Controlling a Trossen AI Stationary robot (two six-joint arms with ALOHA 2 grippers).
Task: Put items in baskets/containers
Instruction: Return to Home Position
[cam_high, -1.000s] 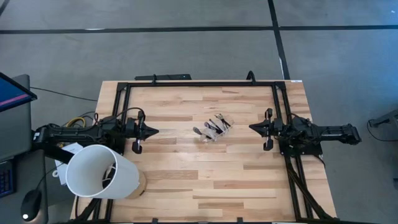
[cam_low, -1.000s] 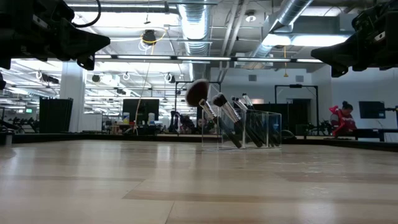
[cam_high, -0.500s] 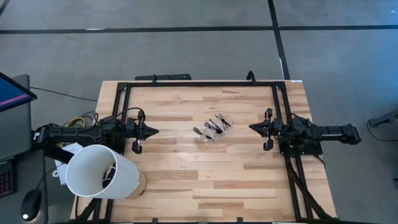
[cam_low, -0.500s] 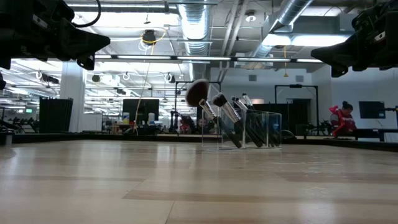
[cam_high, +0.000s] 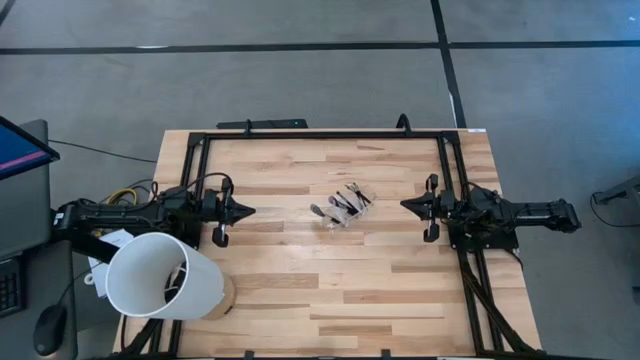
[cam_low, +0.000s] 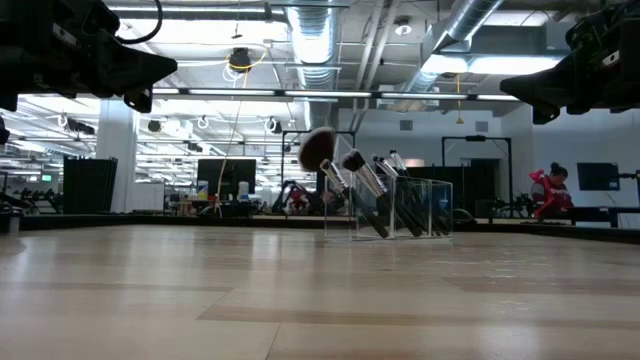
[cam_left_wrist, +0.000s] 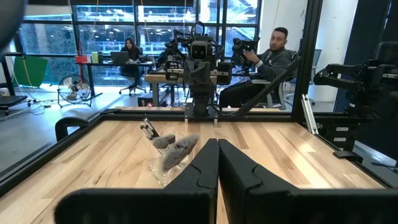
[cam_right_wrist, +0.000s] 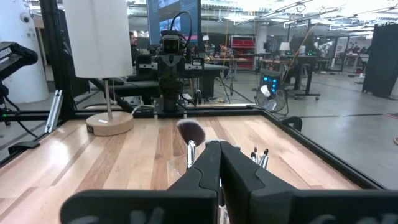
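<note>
In the high view the brushes (cam_high: 338, 209) in the clear box (cam_high: 352, 198) near the table's middle are too small to count — the box's walls hardly show. The white cylinder (cam_high: 160, 275) hides part of the table (cam_high: 300, 290) at its left edge. In the wrist views the left gripper (cam_left_wrist: 218, 146) and right gripper (cam_right_wrist: 219, 146) cover the box's base. In the low view the left arm (cam_low: 70, 45) and right arm (cam_low: 590, 65) are cut off by the picture's top edge.
</note>
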